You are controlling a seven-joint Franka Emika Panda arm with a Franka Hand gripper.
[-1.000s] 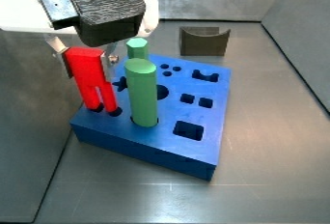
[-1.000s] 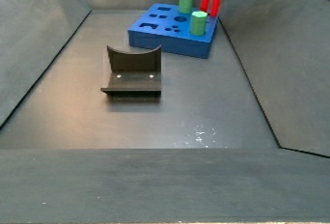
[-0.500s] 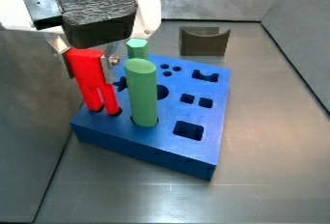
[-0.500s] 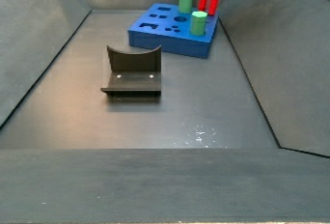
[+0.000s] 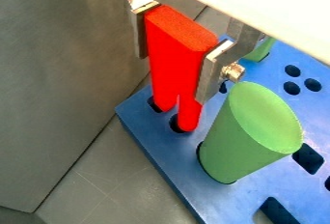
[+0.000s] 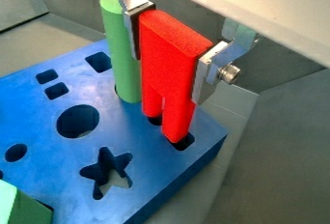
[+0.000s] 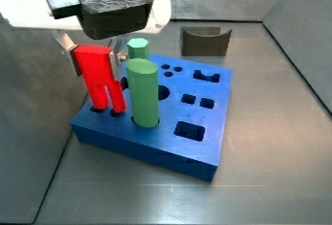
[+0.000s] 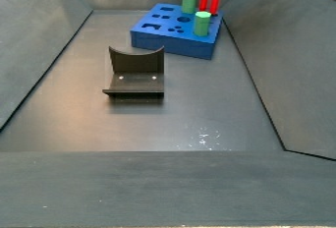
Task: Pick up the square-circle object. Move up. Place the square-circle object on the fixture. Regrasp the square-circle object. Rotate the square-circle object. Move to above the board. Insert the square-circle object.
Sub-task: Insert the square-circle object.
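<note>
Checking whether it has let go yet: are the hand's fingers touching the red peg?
Yes. In both wrist views the fingers of the hand flank the red peg closely, and no gap shows.

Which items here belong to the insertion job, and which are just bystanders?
Job: square-circle object, prongs down just above the board; gripper at the peg's top; fixture, standing apart.
Bystanders: tall green cylinder; short green cylinder.

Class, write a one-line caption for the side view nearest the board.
Pincer above red square-circle object, held prongs-down just above blue board beside a green cylinder.
</note>
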